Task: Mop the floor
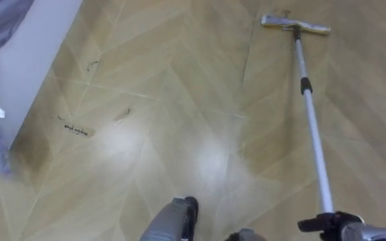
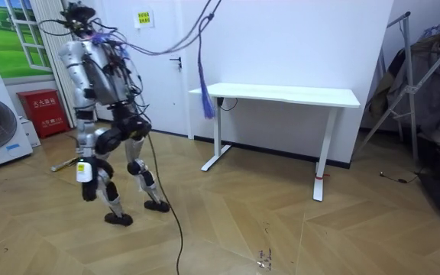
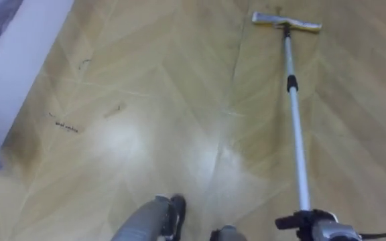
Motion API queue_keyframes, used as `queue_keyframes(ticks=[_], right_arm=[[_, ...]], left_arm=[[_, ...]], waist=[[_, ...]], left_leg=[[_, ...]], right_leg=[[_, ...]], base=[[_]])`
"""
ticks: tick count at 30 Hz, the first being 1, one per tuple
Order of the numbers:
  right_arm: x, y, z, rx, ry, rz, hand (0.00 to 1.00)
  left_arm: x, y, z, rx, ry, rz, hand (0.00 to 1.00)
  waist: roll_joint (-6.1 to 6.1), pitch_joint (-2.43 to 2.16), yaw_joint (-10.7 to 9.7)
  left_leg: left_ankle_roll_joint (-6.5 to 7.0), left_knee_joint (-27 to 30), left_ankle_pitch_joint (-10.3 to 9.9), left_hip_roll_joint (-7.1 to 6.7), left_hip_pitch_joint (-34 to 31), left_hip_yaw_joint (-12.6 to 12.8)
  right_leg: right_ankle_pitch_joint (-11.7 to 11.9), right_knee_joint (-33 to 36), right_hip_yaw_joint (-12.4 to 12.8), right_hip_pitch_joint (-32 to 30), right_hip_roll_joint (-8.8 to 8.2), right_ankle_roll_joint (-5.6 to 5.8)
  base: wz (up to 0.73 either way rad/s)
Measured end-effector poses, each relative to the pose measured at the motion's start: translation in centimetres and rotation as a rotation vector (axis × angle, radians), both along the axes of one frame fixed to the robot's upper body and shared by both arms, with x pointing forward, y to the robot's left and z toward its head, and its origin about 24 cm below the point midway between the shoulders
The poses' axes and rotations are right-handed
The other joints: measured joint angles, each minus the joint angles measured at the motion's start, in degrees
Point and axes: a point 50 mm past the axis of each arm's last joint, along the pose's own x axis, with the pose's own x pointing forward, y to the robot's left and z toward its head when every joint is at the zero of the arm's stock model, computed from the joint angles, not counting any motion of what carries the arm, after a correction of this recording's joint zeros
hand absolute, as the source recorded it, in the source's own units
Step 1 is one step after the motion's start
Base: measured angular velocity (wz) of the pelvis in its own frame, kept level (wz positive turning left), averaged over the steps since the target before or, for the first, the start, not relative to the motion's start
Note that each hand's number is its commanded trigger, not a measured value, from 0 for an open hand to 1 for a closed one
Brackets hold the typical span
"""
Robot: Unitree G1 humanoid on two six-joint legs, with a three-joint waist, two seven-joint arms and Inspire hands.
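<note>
Your mop (image 1: 311, 124) runs from right hand (image 1: 344, 229), lower right, to far ahead. Scraps (image 1: 76, 129) lie on the floor (image 1: 179, 87) at left, near the wall (image 1: 35, 47).

Long mop (image 3: 293, 100) slants across the wood floor (image 3: 179, 80), its flat head (image 3: 286, 22) near the top edge. The pole runs down to the right hand (image 3: 311, 223), curled round it at the bottom edge. Dark scraps (image 3: 66, 126) lie near the white wall (image 3: 15, 67) on the left.

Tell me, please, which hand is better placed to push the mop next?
Right: the right hand grips the mop handle's lower end; the left hand sits low, off the handle.
</note>
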Motion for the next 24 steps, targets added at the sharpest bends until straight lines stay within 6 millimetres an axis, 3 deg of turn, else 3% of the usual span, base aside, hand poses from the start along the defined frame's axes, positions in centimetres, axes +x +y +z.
queue_keyframes(ticks=[1,2,3,4,6,7,9,11,12,13,14,15,17,19,21,22,23,24], right_arm=[[-1.9,-0.6,-0.4,-0.003,0.045,-0.011,1.00],[-2.8,-0.9,-0.5,-0.010,0.072,-0.015,1.00],[-4.9,-1.6,-0.7,-0.035,0.138,-0.018,1.00],[-6.9,-2.0,-0.9,-0.058,0.200,-0.023,1.00],[-9.2,-2.1,-1.2,-0.079,0.258,-0.020,1.00],[-10.0,-1.9,-1.4,-0.082,0.278,-0.024,1.00],[-11.0,-1.4,-1.7,-0.076,0.299,-0.026,1.00],[-11.7,-0.5,-2.2,-0.051,0.314,-0.029,1.00],[-12.1,0.1,-2.4,-0.032,0.321,-0.036,1.00],[-13.1,0.4,-2.6,-0.019,0.342,-0.041,1.00],[-13.5,0.5,-2.6,-0.017,0.350,-0.042,1.00],[-13.8,0.6,-2.7,-0.015,0.360,-0.041,1.00],[-13.7,0.9,-2.8,-0.007,0.365,-0.024,1.00],[-13.2,1.0,-2.8,0.001,0.360,-0.015,1.00],[-11.6,0.8,-2.6,-0.009,0.341,-0.003,1.00],[-9.7,0.4,-2.3,-0.028,0.319,0.011,1.00],[-8.5,0.2,-2.0,-0.039,0.302,0.021,1.00],[-5.6,-0.3,-1.3,-0.062,0.245,0.045,1.00]], left_arm=[[0.3,-0.1,0.0,-0.013,-0.003,-0.007,0.00],[0.6,-0.2,0.0,-0.018,-0.007,-0.011,0.00],[1.2,-0.3,0.1,-0.025,-0.020,-0.021,0.00],[1.7,-0.5,0.1,-0.027,-0.033,-0.027,0.00],[1.8,-0.6,0.1,-0.024,-0.039,-0.044,0.00],[1.8,-0.7,0.1,-0.026,-0.039,-0.050,0.00],[1.7,-0.9,0.0,-0.027,-0.033,-0.063,0.00],[1.5,-1.0,0.0,-0.025,-0.022,-0.078,0.00],[0.9,-0.8,-0.1,-0.022,-0.008,-0.072,0.00],[0.0,-1.0,-0.3,-0.022,0.024,-0.068,0.00],[-0.4,-1.1,-0.4,-0.021,0.039,-0.070,0.00],[-1.3,-1.4,-0.5,-0.025,0.068,-0.064,0.00],[-1.7,-1.4,-0.6,-0.025,0.096,-0.051,0.00],[-1.2,-1.4,-0.5,-0.030,0.091,-0.037,0.00],[-0.7,-1.5,-0.5,-0.035,0.072,-0.025,0.00],[-0.7,-1.5,-0.5,-0.031,0.074,-0.036,0.00],[-0.6,-1.5,-0.4,-0.029,0.071,-0.042,0.00],[-0.4,-1.5,-0.4,-0.030,0.065,-0.043,0.00]], waist=[[0.06,-0.04,0.0],[0.09,-0.02,-0.1],[0.69,-0.26,-0.6],[1.93,-0.56,-1.4],[4.01,-0.70,-1.8],[5.14,-0.47,-2.6],[6.45,-0.89,-4.5],[6.80,-0.89,-4.8],[6.69,-0.83,-5.2],[6.18,-1.13,-5.9],[6.12,-1.30,-5.9],[6.15,-1.30,-5.7],[5.76,-1.07,-6.0],[4.89,-0.47,-6.3],[4.32,-0.18,-5.8],[3.99,0.00,-5.2],[3.60,0.20,-4.6],[2.48,0.78,-3.8]], left_leg=[[1.61,0.4,-1.2,-0.67,1.1,0.9],[2.12,0.5,-1.7,-1.21,1.7,1.1],[2.93,0.7,-3.0,-2.41,2.9,1.3],[3.65,1.2,-4.5,-3.04,4.1,0.9],[4.04,1.3,-6.5,-3.11,6.1,0.3],[4.20,0.6,-7.3,-3.10,7.4,0.2],[4.32,-1.0,-7.7,-3.10,8.7,0.2],[3.91,-2.5,-8.0,-2.96,10.5,0.2],[3.41,-3.1,-8.8,-2.87,11.8,0.2],[2.74,-3.3,-9.6,-2.73,12.9,0.1],[2.34,-3.5,-10.1,-2.53,13.6,0.1],[1.40,-3.6,-10.9,-1.64,14.9,0.0],[0.13,-2.7,-11.6,-0.88,15.8,-0.9],[-1.37,1.3,-12.4,0.02,15.6,-1.6],[-1.95,7.8,-12.3,0.72,13.7,-1.3],[-3.70,13.9,-10.9,1.79,11.1,-1.2],[-4.37,16.8,-9.7,2.23,9.8,-1.2],[-4.86,21.5,-6.8,2.29,7.0,-1.1]], right_leg=[[-0.1,1.4,0.2,0.5,-1.16,0.33],[0.4,3.1,0.2,0.3,-1.58,1.13],[2.4,7.4,0.5,-0.9,-2.57,3.12],[5.6,11.8,1.2,-2.0,-2.81,3.96],[7.2,15.3,2.3,-4.3,-2.02,4.29],[7.1,15.2,2.6,-7.0,-1.85,4.19],[7.2,10.0,2.7,-11.0,-1.99,4.10],[9.2,-0.2,2.5,-12.9,-2.38,3.20],[13.0,-6.8,2.5,-13.3,-2.41,3.02],[16.0,-8.2,1.9,-12.7,-2.29,2.94],[17.0,-8.5,1.8,-12.0,-1.87,2.65],[17.2,-8.8,1.7,-10.7,-0.67,1.44],[16.3,-8.0,1.1,-9.7,-0.22,0.61],[13.2,-5.5,-0.3,-8.8,-0.04,-1.01],[10.6,-3.0,-0.6,-8.4,0.65,-1.00],[9.3,-1.3,-0.7,-8.5,1.35,-1.71],[8.7,-0.4,-0.5,-8.6,1.73,-2.03],[7.7,1.2,0.4,-8.9,2.08,-2.30]], base=[[0.18],[0.14],[0.19],[0.17],[-0.10],[-0.18],[-0.04],[-0.07],[0.00],[0.00],[-0.13],[-0.28],[-0.10],[0.21],[0.10],[-0.13],[-0.26],[-0.15]])
